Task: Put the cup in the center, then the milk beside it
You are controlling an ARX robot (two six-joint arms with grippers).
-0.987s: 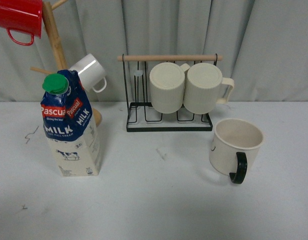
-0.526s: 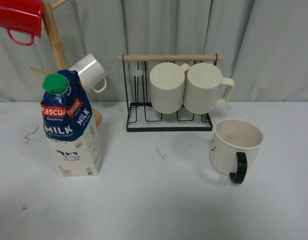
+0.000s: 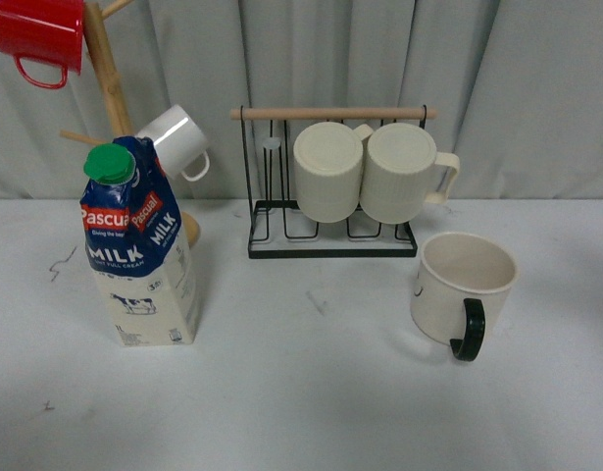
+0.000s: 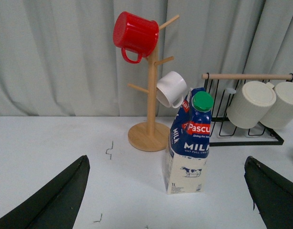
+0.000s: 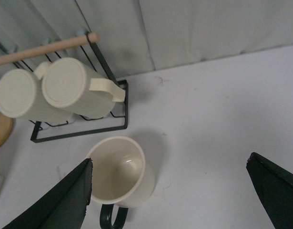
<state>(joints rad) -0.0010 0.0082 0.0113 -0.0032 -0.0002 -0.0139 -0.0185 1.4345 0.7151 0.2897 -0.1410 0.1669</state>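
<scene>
Reaching for the smooth cream mug with black handle (image 3: pixel 463 287), upright at the right of the white table (image 3: pixel 311 402), the wide-open, empty right hand (image 5: pixel 170 195) should pinch its rim clear of the handle

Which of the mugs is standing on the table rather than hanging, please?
The smooth cream mug with the black handle; the two ribbed mugs, the white mug and the red mug all hang.

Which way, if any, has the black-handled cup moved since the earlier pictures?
No. The cup keeps its place just right of the wire rack, by its front corner.
</scene>
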